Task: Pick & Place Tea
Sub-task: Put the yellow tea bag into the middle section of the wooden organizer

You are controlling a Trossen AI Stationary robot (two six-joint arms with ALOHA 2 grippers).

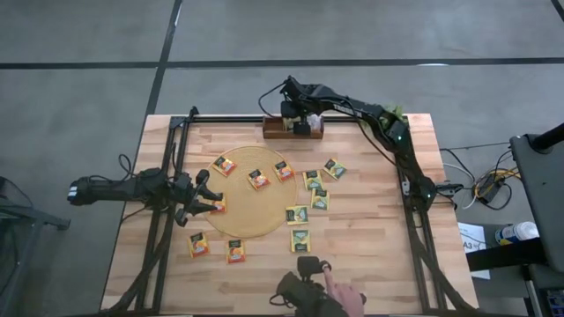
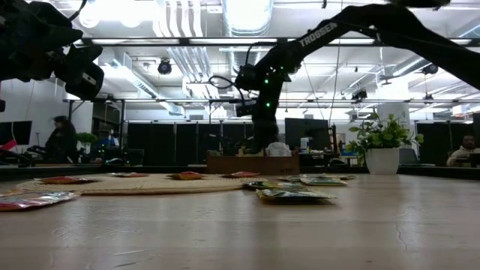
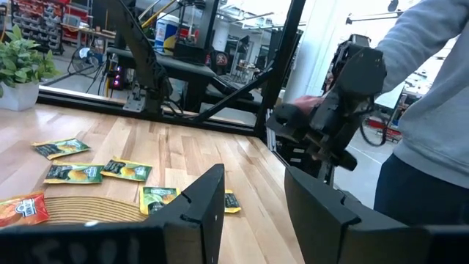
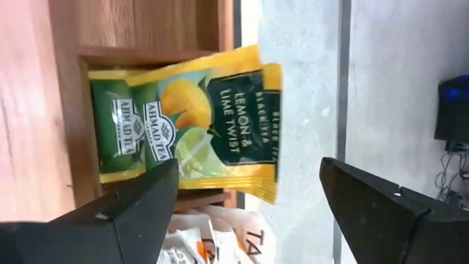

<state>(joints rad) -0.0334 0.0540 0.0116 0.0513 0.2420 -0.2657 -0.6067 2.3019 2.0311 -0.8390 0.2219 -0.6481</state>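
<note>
Several small tea sachets, orange and green-yellow, lie flat on the round tan mat and on the table around it. At the far edge stands the wooden tray. My right gripper hangs open just above it, slanting down. Below its fingers a green-yellow sachet lies on another one in a tray compartment, one end reaching out over the tray's wall. My left gripper waits open and level at the table's left side, with nothing between its fingers.
White sachets fill the neighbouring tray compartment. A person's hand with a dark device is at the table's near edge, and a grey sleeve shows there too. A potted plant stands on the table, at its far right edge. Black frame rails run along both sides.
</note>
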